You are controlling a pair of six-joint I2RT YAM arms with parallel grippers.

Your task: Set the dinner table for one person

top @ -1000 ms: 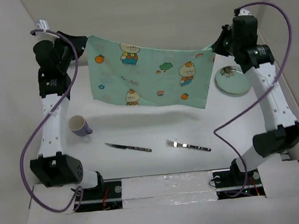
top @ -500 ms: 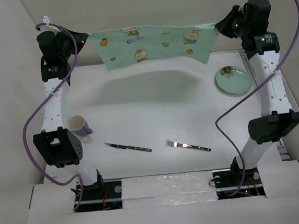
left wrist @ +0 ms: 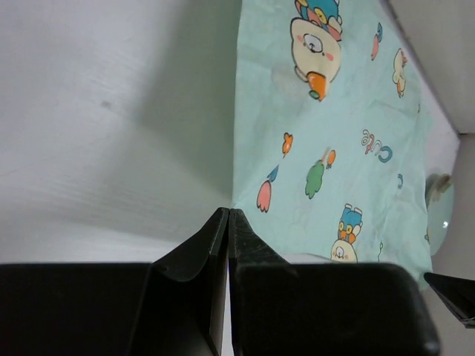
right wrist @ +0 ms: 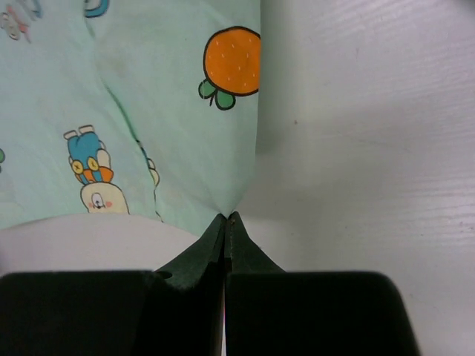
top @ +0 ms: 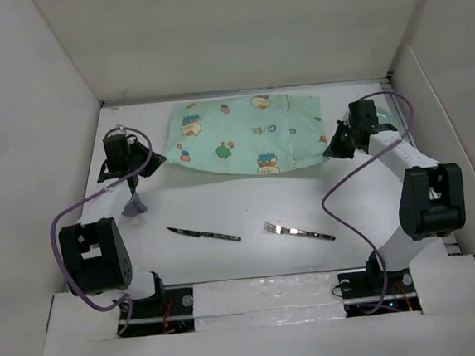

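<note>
The dinner table [top: 248,202], a broad matte white surface walled in white, carries a mint-green cartoon-printed placemat [top: 242,136] spread across its far middle. The left gripper [top: 149,162] is clenched on the placemat's near-left corner; the left wrist view shows its two black fingers pressed together with the cloth's corner [left wrist: 256,194] caught at the tips. The right gripper [top: 328,152] pinches the near-right corner in the same way, fingers closed on the cloth's point [right wrist: 223,200]. Nearer the arm bases, a knife [top: 202,233] and a fork [top: 299,232] lie well apart from the placemat. A cup [top: 138,207] shows partly behind the left arm, and a pale green plate [left wrist: 438,219] peeks out from behind the right gripper, off the cloth's right end.
</note>
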